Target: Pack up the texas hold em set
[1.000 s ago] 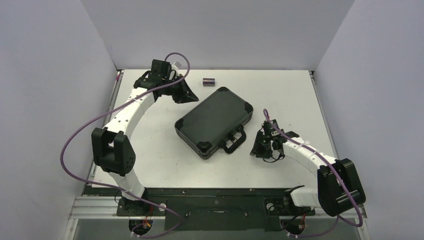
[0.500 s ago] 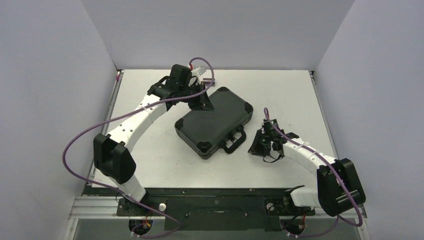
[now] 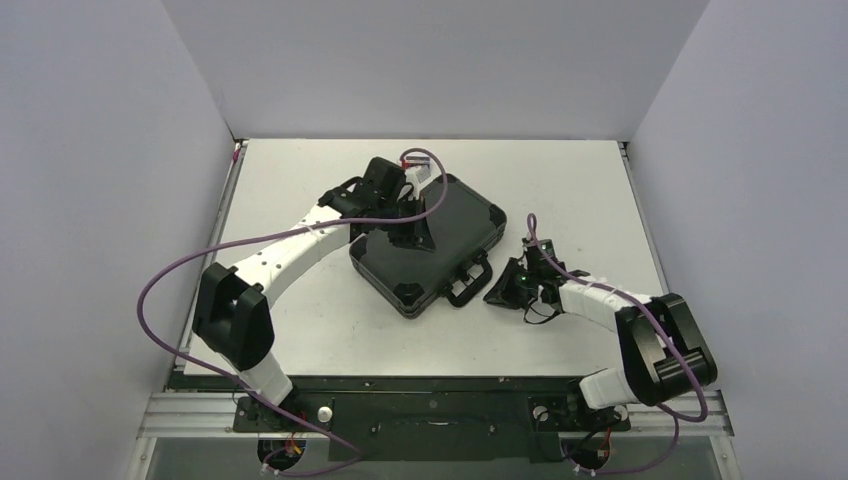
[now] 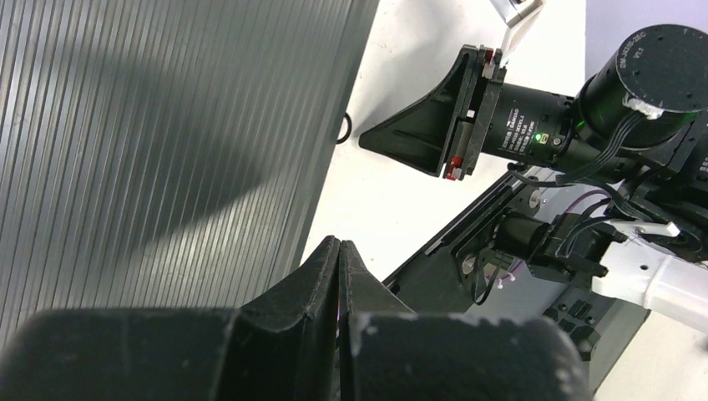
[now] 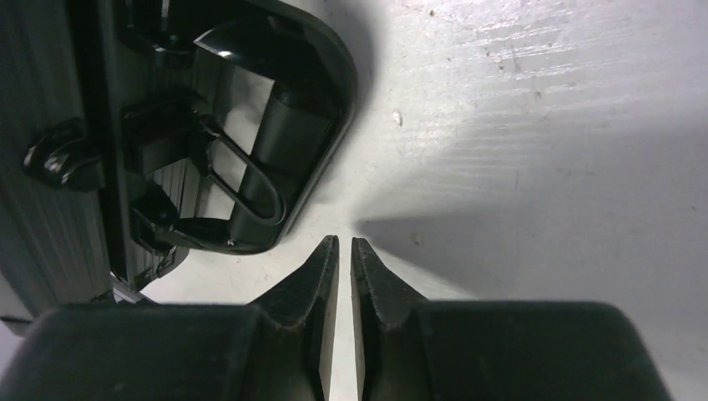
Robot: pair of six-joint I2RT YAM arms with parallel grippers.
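From above, found the case [image 3: 430,268] shut and flat on the bench [image 3: 300,190], its handle [image 3: 470,281] turned toward the right arm. Judged the chief risk a shove: pressing off-centre or nudging the handle could send the case sliding or spinning. Placed the left claw [image 3: 412,232] over the lid [image 3: 462,218], and the right claw [image 3: 497,293] low on the bench, just beside the handle.

Through the left wrist, saw fingers [image 4: 321,280] pinched fully together, gripping nothing, above the ribbed lid. Could not tell whether touching.

Through the right wrist, saw fingers nearly together, a bare sliver between, empty, aimed at the handle's corner and just short of it. Too narrow to take the handle, and likely to skate off its gloss.
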